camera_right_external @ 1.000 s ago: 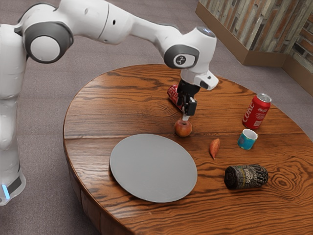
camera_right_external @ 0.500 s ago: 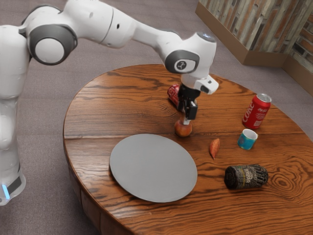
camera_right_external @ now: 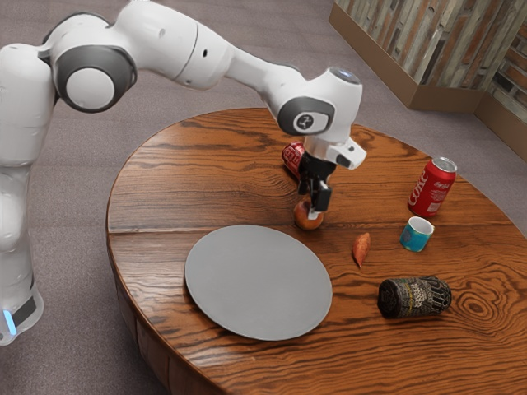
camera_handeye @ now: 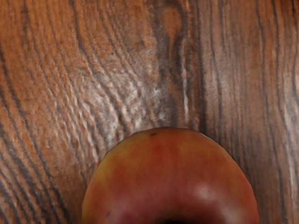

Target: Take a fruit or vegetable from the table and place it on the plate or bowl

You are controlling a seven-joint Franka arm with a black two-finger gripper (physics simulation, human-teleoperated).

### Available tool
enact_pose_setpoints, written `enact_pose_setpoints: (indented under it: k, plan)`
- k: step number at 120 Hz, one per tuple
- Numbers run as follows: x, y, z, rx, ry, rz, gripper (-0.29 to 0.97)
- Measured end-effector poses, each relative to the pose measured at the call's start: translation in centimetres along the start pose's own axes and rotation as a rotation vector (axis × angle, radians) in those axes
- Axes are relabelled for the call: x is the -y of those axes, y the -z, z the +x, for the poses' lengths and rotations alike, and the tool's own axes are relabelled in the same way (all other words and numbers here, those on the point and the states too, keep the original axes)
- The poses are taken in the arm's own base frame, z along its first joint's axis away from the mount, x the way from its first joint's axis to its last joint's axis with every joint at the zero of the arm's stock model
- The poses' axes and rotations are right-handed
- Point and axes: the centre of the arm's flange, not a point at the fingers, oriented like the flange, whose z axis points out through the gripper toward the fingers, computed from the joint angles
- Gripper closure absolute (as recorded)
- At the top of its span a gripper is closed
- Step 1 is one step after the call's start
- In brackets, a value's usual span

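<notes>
My gripper (camera_right_external: pixel 314 206) is down on the apple (camera_right_external: pixel 305 220), which sits near the middle of the table (camera_right_external: pixel 189 177), just past the far rim of the grey plate (camera_right_external: pixel 258 281). I cannot tell whether the gripper is closed on it. In the wrist view the apple (camera_handeye: pixel 170 182) lies right under my hand.

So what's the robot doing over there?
The robot arm is reaching straight down onto an apple that sits on the table. The apple is not on the grey plate yet; the plate lies just beside it. The arm will probably try to grab the apple and carry it over there.
</notes>
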Motion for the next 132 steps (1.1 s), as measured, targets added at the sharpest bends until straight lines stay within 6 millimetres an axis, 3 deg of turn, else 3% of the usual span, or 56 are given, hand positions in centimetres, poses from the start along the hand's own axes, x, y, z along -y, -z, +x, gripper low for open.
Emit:
enact_pose_setpoints:
  k: [15, 103, 132]
  plan:
    - [0.0, -1.1, 0.2, 0.006, -0.001, -0.001, 0.00]
    - [-0.1, -3.1, 0.8, 0.010, 0.006, -0.018, 0.01]
    - [-0.1, -3.4, 0.9, 0.013, 0.011, -0.023, 0.35]
